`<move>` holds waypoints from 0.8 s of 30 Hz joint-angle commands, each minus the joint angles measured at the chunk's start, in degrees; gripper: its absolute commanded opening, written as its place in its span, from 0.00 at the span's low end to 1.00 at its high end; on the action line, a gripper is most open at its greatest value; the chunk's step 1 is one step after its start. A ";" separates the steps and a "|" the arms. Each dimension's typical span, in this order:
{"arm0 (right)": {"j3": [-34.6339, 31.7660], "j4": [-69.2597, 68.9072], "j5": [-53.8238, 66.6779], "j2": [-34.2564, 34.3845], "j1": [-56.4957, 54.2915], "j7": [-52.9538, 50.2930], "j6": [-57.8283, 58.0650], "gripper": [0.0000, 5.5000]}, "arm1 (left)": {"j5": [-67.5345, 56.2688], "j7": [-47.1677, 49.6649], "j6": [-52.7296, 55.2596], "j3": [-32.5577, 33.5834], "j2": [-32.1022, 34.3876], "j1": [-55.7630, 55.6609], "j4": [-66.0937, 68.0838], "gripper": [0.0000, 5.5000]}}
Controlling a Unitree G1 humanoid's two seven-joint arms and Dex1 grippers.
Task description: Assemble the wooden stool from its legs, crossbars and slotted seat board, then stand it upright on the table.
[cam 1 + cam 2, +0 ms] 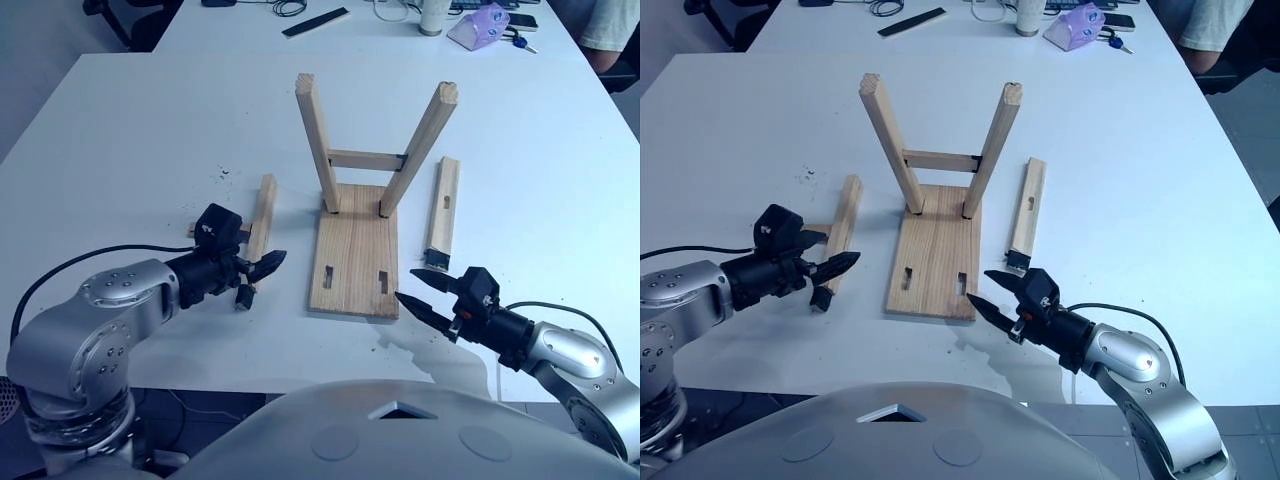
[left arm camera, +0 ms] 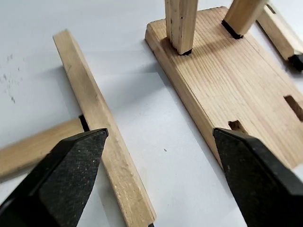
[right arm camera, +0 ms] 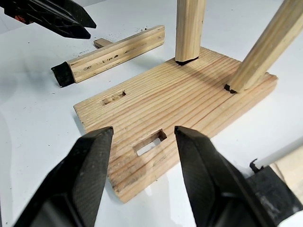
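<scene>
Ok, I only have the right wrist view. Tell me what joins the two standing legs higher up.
Observer: A crossbar links the upright legs partway up.
Operator: Now give me what lies on the board's right.
Observer: A loose leg lies flat beside the seat board, apart from it, with a slot in its top face.
Operator: Report the left gripper.
Observer: The left gripper is open, at the near end of the other loose leg.
</scene>
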 commanded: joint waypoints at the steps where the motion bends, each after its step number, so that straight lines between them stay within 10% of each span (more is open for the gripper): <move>1: -0.78 -0.47 0.14 -0.88 -0.40 0.45 0.38 0.43 | 2.32 5.89 1.27 -0.42 -3.98 2.42 1.08 0.75; 7: -1.22 -0.15 0.44 -1.46 -0.91 1.21 0.62 0.43 | 6.30 8.59 0.14 -5.47 -2.41 9.81 3.98 0.75; 24: 0.40 1.87 -1.76 -0.77 -4.26 0.32 0.76 0.43 | 17.88 9.29 -28.96 -9.84 1.08 5.48 27.95 0.28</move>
